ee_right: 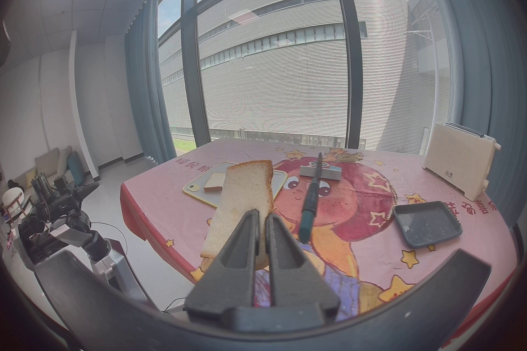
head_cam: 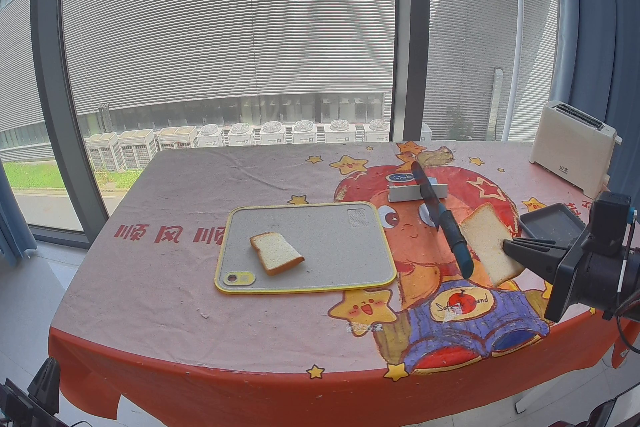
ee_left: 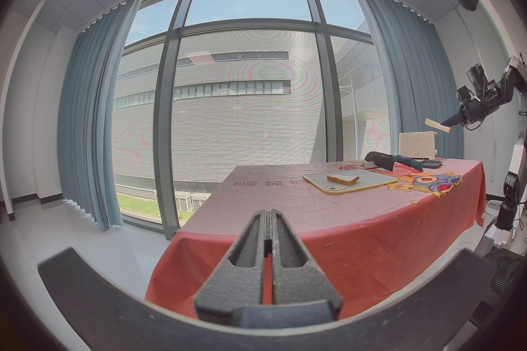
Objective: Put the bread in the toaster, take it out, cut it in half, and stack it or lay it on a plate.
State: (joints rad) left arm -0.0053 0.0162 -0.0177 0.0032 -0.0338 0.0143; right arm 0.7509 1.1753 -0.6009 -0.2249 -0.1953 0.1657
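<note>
The right gripper (ee_right: pixel 261 218) pinches the bread slice (ee_right: pixel 241 193) by seemingly just its edge, aloft beside the knife (head_cam: pixel 443 218), well apart from the toaster (head_cam: pixel 573 145); it could tear and drop; left gripper (ee_left: pixel 268 218) closed, empty

The right arm reaches in from the right side, forearm and wrist stretched leftward. The right gripper (head_cam: pixel 509 246) has its two dark fingers (ee_right: pixel 244 242) clamped on one edge of a slice of bread (head_cam: pixel 487 241), which it holds in the air above the right part of the table (head_cam: pixel 200 315). The left arm is low at the near left, outside the table's near-left corner. The left gripper (ee_left: pixel 267 218) points far, its fingers pressed together.
</note>
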